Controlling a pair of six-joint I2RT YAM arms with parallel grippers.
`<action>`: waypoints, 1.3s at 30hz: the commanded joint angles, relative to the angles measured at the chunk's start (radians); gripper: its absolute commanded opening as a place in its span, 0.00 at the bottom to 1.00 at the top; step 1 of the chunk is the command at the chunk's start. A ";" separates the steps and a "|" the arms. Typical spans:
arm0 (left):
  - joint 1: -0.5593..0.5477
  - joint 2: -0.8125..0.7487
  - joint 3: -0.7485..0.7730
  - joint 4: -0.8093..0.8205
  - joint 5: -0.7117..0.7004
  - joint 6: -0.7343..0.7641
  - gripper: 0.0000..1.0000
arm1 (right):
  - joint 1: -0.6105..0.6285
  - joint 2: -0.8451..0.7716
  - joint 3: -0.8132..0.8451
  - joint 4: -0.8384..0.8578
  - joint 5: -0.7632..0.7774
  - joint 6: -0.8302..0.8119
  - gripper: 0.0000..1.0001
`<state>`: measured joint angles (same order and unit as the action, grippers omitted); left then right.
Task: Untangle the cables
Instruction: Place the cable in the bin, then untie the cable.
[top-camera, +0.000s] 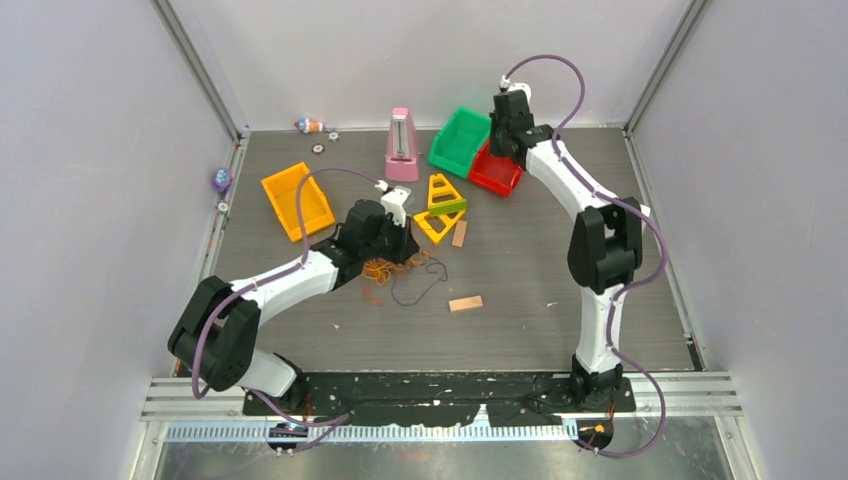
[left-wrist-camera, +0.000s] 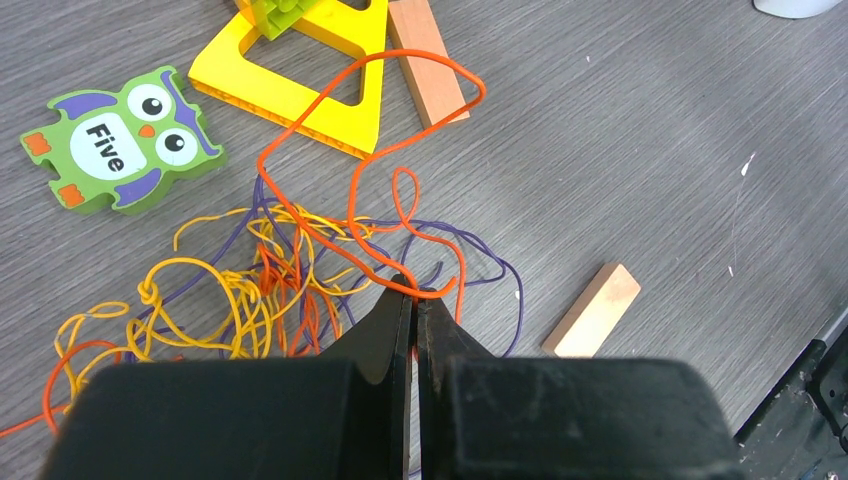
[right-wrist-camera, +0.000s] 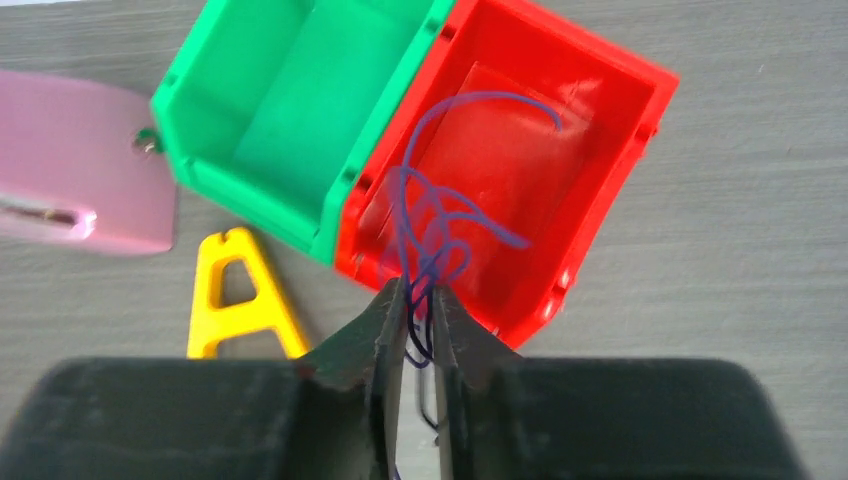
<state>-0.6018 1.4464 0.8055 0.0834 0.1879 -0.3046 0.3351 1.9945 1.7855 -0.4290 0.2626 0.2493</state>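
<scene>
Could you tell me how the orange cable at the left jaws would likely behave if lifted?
Probably floppy: the orange cable lies in loose, curling loops. Likely light, being so thin. Lifting it may drag the multicoloured tangle along, since the two cross near the jaws.

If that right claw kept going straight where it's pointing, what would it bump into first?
Probably the red bin: the right claw, pinching a purple cable, points into it. Depth is hard to judge.
</scene>
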 joint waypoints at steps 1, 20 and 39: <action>-0.001 -0.029 -0.002 0.052 0.015 0.018 0.00 | -0.044 0.113 0.207 -0.083 -0.010 0.023 0.53; -0.002 -0.076 -0.041 0.144 0.141 -0.002 0.00 | -0.013 -0.427 -0.542 0.190 -0.483 -0.076 0.95; -0.084 -0.222 0.522 -0.201 0.287 -0.285 0.00 | 0.280 -0.834 -1.261 0.926 -0.558 0.102 0.90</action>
<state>-0.6834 1.2274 1.2121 -0.0982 0.3943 -0.4698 0.5850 1.2297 0.5495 0.2131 -0.2592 0.3332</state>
